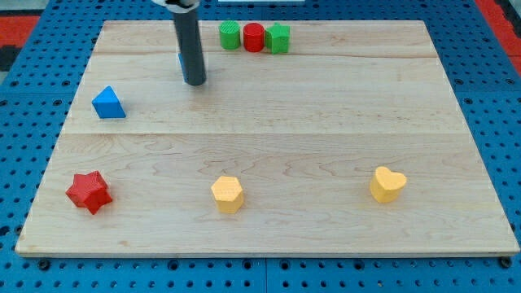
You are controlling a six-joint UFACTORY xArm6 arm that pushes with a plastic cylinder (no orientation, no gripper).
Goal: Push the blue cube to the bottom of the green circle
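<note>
The blue cube (pixel 181 62) is almost wholly hidden behind my rod; only a thin blue sliver shows at the rod's left edge, near the view's top left. My tip (pixel 194 82) rests on the board just in front of and touching or nearly touching that cube. The green circle (pixel 230 36) stands at the view's top, to the right of and above the cube, first in a row of three blocks.
A red circle (pixel 254 37) and a green star (pixel 278 37) stand right of the green circle. A blue triangle (pixel 108 103) sits at the left. A red star (pixel 89 191), a yellow hexagon (pixel 227 194) and a yellow heart (pixel 387 184) lie along the bottom of the wooden board (pixel 326 122).
</note>
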